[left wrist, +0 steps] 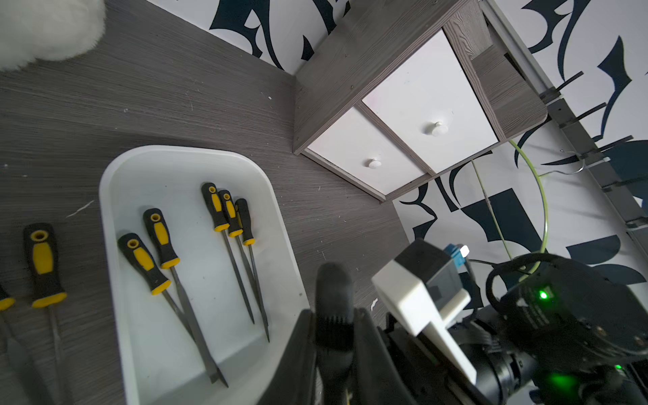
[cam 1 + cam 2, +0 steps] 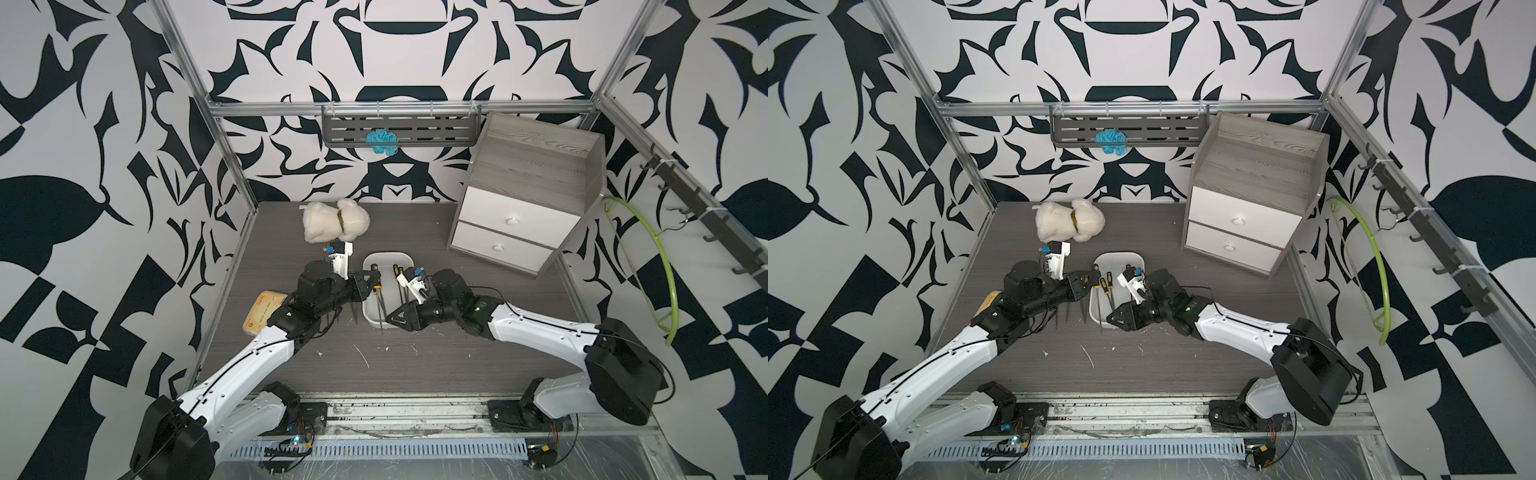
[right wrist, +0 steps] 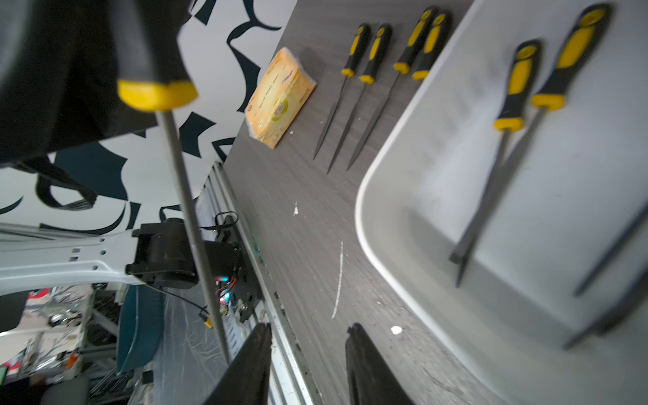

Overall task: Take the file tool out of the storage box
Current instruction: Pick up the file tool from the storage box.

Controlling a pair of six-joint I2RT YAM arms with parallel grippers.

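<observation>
Right wrist view shows the file (image 3: 182, 196), raised over the left side of the storage box (image 3: 396, 143), clenched by its handle in the left gripper (image 2: 373, 283), its shaft running lengthwise toward the right gripper (image 3: 308, 336), whose parted, empty fingers (image 3: 252, 357) stand just beside its tip.

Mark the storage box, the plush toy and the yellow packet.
storage box (image 1: 175, 151): left wrist view, on its white rim.
plush toy (image 2: 320, 224): in a top view, on its fluffy body.
yellow packet (image 3: 278, 98): right wrist view, on its printed top face.
</observation>
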